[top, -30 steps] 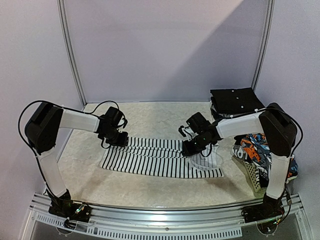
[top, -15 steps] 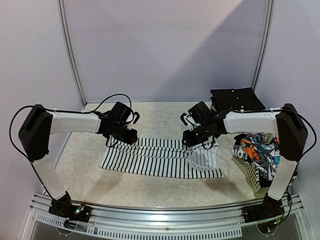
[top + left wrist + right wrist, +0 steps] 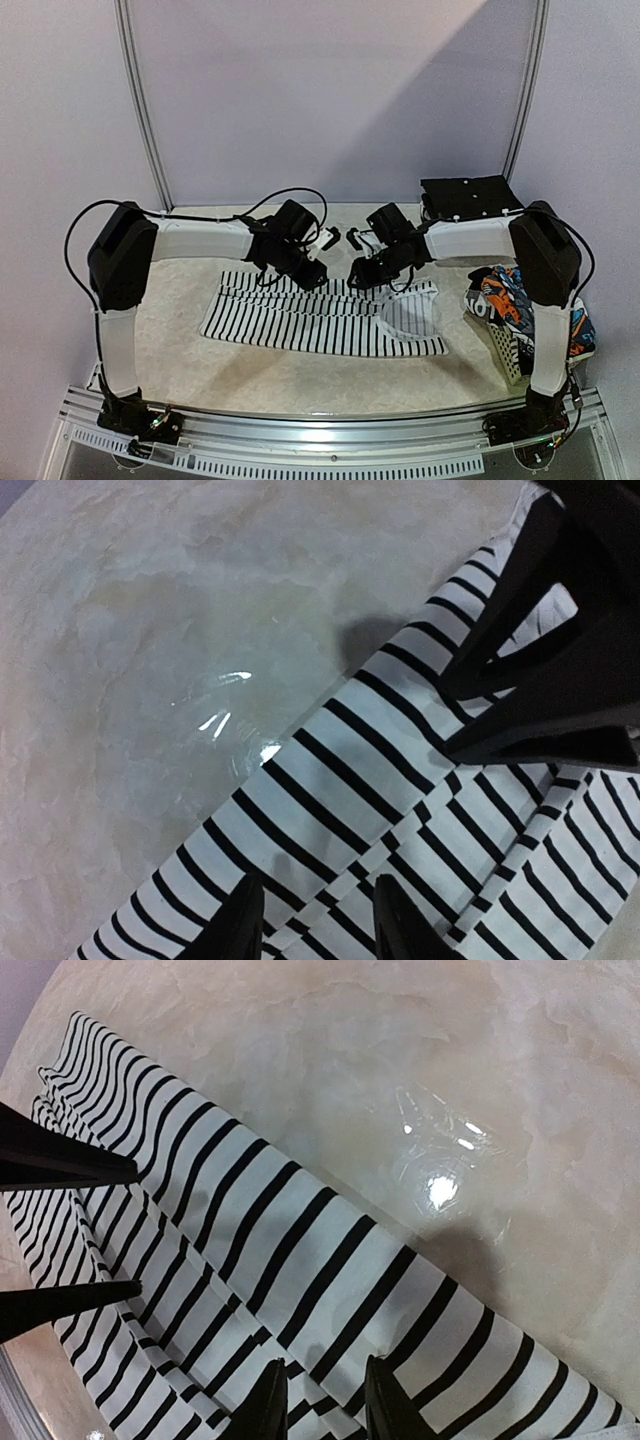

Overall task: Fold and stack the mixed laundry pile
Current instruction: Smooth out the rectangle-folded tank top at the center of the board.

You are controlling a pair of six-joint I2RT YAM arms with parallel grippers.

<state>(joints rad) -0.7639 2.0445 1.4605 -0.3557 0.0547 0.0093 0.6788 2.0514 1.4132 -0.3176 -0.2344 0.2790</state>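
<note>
Partly hidden items first.

Basket (image 3: pixel 507 352): white plastic lattice, at the right edge of the table (image 3: pixel 170 335). The right arm crosses in front of it, so only its near wall shows clearly.
- Contents: printed garment (image 3: pixel 505 297) in orange, blue, white and black, bunched up and rising above the rim. Whether more pieces lie beneath it cannot be told.

Black flat bundle (image 3: pixel 468 198): at the far right corner of the table. What kind of item it is cannot be made out.

Striped garment (image 3: pixel 310 325): white with thin black stripes, spread flat across the middle of the table, apart from the basket. Its far edge is doubled over in a narrow fold.

Left tool (image 3: pixel 318 885): over the far edge of the striped garment, near its middle.
- Its fingers are parted, with striped cloth lying flat in the gap. It is released, with nothing clamped.
- Whether the tips touch the cloth cannot be told.

Right tool (image 3: pixel 323 1365): just beside the left tool and facing it, over the same folded edge.
- Its fingers are parted, with cloth flat between them. It is released too.
</note>
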